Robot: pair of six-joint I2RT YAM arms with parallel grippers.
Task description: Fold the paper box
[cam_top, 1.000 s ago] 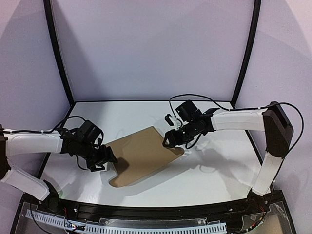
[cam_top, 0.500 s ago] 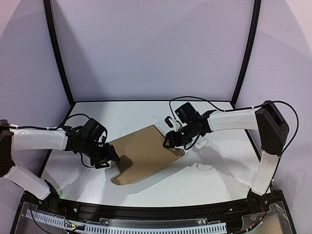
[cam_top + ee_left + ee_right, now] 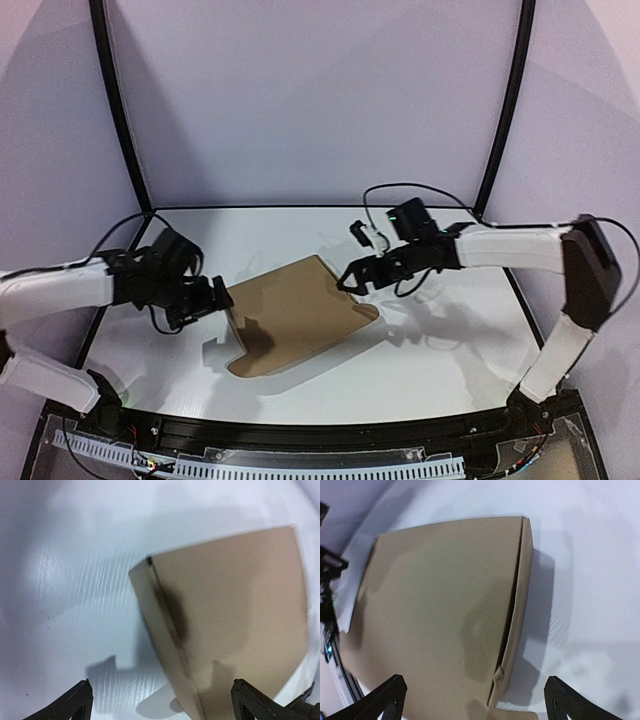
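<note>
Flagging risks. Counter [image 3: 430, 370] looks smooth, so the box [image 3: 290, 315], lying loose mid-counter between the two arms, could skate or spin if pushed from one side only. Left flap [image 3: 156, 630] and right flap [image 3: 521, 595] are creased but only part bent. I'd expect them to spring flat, or crush if pinched off the crease. Left jaws are apart and empty, just beside the left edge. Right jaws are apart and empty, just beside the right edge. Uneven closing would skew the fold.
</note>
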